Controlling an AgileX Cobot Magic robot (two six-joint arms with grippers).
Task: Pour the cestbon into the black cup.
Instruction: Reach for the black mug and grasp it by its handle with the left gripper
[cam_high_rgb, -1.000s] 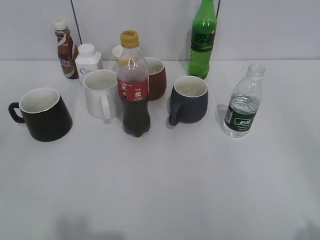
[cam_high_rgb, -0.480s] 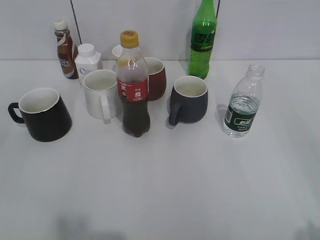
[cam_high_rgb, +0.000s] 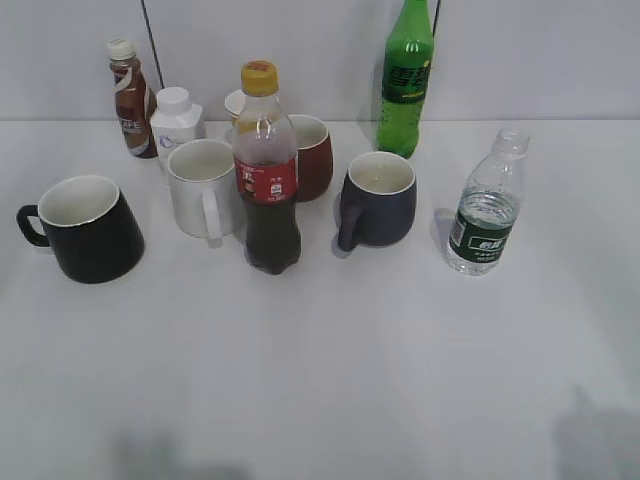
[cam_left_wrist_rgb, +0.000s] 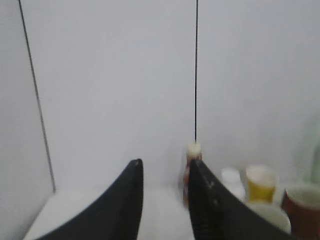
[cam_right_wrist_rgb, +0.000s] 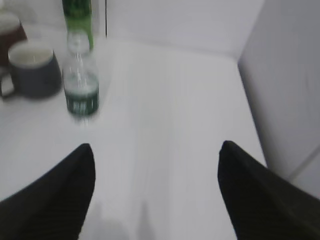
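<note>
The cestbon (cam_high_rgb: 487, 205), a small clear bottle with a dark green label and no cap, stands upright at the right of the table; it also shows in the right wrist view (cam_right_wrist_rgb: 80, 82). The black cup (cam_high_rgb: 88, 228), glossy with a white inside and its handle to the left, stands at the far left. Neither gripper shows in the exterior view. In the right wrist view my right gripper (cam_right_wrist_rgb: 156, 150) is open wide and empty, well short and right of the cestbon. In the left wrist view my left gripper (cam_left_wrist_rgb: 165, 167) is partly open and empty.
A red-labelled dark-drink bottle (cam_high_rgb: 266, 170), white mug (cam_high_rgb: 203, 187), dark red mug (cam_high_rgb: 311, 155) and grey-blue mug (cam_high_rgb: 378, 198) crowd the middle. A tall green bottle (cam_high_rgb: 407, 80), a brown bottle (cam_high_rgb: 129, 98) and a white jar (cam_high_rgb: 175, 120) stand at the back wall.
A faint shadow has moved further into the lower right corner of the table in the exterior view. The bottles and cups have not moved.
</note>
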